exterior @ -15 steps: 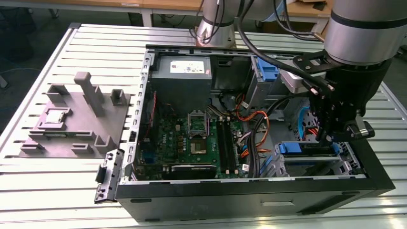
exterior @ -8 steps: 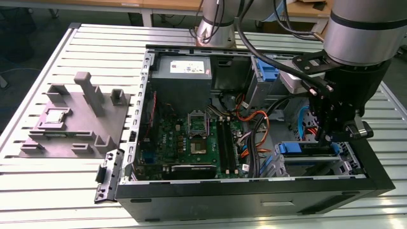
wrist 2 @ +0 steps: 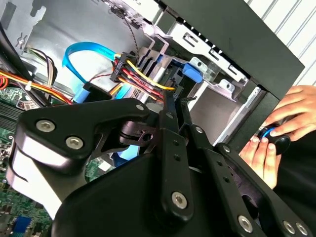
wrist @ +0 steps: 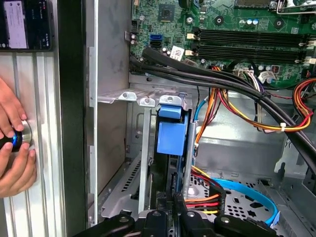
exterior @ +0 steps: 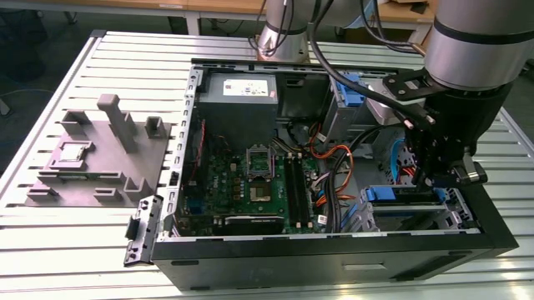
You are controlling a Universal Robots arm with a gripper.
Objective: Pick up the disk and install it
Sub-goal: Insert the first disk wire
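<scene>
The disk, seen edge-on by its blue carrier bracket [wrist: 171, 131], sits in a slot of the metal drive cage [wrist: 140, 101] at the case's front corner. In the exterior view that blue bracket [exterior: 401, 194] lies in the cage near the exterior view's right. My gripper [exterior: 436, 182] hangs straight over it. In both wrist views the black fingers [wrist 2: 170, 123] run together to a narrow tip at the bracket's end, so my gripper [wrist: 172, 163] is shut. I cannot tell whether it pinches any part of the disk. The disk's label is hidden.
A person's hands [wrist: 12, 148] rest on a round knob beside the case. Bundles of orange, red and blue cables [wrist: 237, 106] cross close to the cage. The motherboard [exterior: 250, 181], grey power supply [exterior: 242, 87] and a grey fixture [exterior: 100, 156] lie toward the exterior view's left.
</scene>
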